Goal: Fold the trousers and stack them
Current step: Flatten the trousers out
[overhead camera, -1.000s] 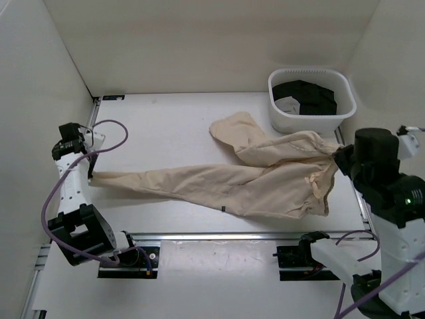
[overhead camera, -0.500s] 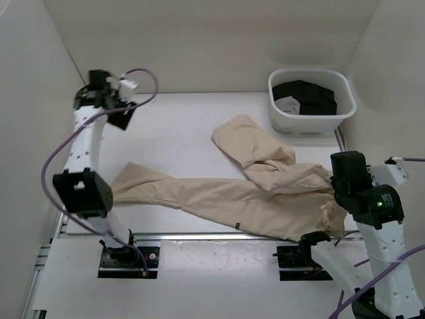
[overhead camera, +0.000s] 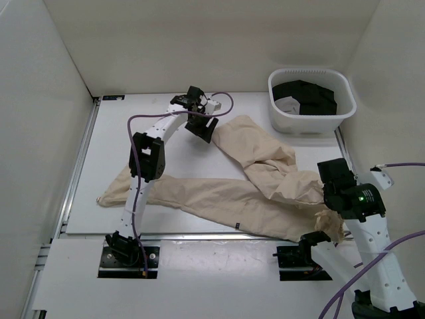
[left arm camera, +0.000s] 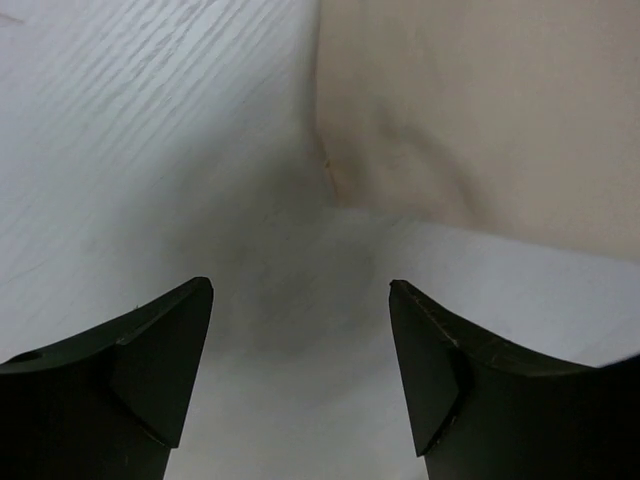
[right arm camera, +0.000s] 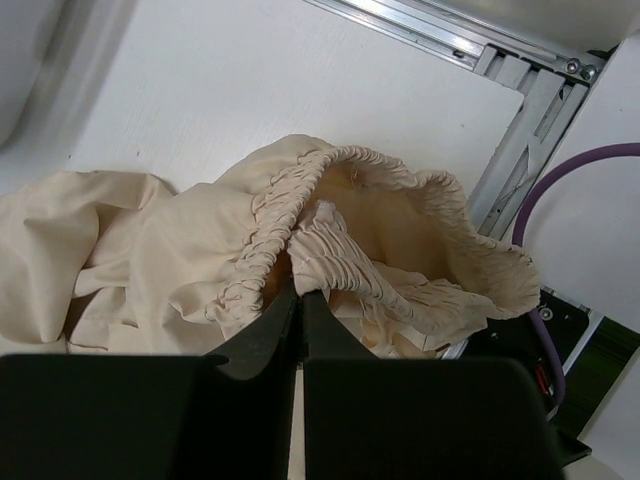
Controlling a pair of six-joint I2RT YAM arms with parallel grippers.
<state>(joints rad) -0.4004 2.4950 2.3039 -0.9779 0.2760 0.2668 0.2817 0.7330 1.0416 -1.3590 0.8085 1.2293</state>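
I see left gripper (left arm camera: 300,290) spread open, empty, over the table (overhead camera: 119,133) beside 1 leg cuff (left arm camera: 335,175) of the trousers (overhead camera: 219,199), sprawled mid-table. Right gripper (right arm camera: 298,292) clamped on their waistband (right arm camera: 345,255).

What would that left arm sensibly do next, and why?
Probably ease forward and close on the free leg end of the trousers: the left jaws stand open just short of that cloth corner, holding nothing, while the right jaws are shut on the waistband.
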